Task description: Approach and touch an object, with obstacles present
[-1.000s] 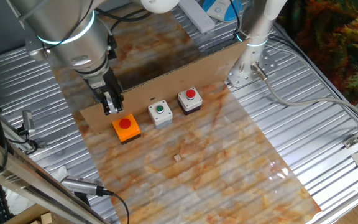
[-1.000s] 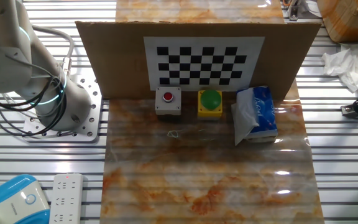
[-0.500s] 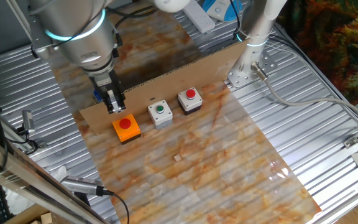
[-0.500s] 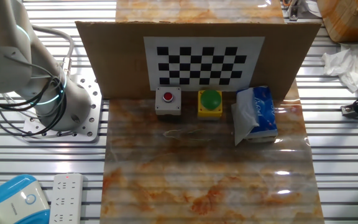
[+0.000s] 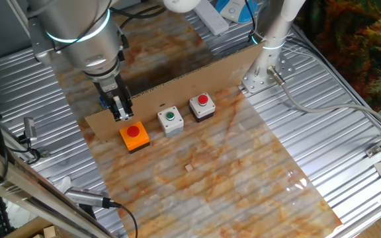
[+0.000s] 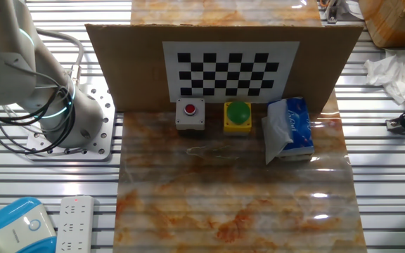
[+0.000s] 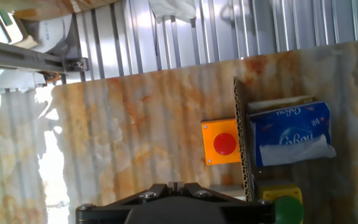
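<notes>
The cardboard strip (image 5: 177,82) stands upright on edge across the marbled mat (image 5: 230,172), behind three button boxes: orange (image 5: 134,136), green-buttoned (image 5: 170,120), red-buttoned (image 5: 202,106). The gripper (image 5: 120,115) hangs above the strip's left end by the orange box; its fingers are closed.

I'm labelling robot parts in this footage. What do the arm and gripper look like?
The arm is thick, rounded silver-grey metal with a glowing cyan ring around a joint. Its gripper is small and dark, with two slim metallic fingers. A black cable runs behind the wrist.
</notes>
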You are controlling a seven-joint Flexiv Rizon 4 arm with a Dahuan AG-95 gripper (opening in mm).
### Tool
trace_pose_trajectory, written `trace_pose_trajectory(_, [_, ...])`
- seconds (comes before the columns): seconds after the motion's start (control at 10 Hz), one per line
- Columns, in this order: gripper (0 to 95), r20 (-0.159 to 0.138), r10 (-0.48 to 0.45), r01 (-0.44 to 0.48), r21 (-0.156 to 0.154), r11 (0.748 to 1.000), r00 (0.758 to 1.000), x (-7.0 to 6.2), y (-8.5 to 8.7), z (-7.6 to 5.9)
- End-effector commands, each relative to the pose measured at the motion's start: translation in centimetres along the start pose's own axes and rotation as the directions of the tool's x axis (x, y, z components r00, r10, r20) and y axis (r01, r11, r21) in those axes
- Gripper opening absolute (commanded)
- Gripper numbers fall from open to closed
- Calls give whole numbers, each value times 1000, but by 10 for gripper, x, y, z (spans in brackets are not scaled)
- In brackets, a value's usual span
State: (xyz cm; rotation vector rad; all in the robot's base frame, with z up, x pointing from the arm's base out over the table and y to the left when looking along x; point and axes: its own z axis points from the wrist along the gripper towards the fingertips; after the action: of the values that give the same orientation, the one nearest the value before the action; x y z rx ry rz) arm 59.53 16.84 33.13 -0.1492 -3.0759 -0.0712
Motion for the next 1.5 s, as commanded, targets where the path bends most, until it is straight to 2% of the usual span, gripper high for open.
trace_pose_trajectory(0.1, [0,21,-13,13,-1,1000,1000,3,-2,2])
trace_pose_trajectory(0.5, [0,26,9,-9,-3,1000,1000,3,-2,2])
trace_pose_trajectory(0.8, [0,33,54,-54,13,998,998,3,-2,2])
trace_pose_trajectory(1.5, [0,16,53,-53,27,998,998,3,-2,2])
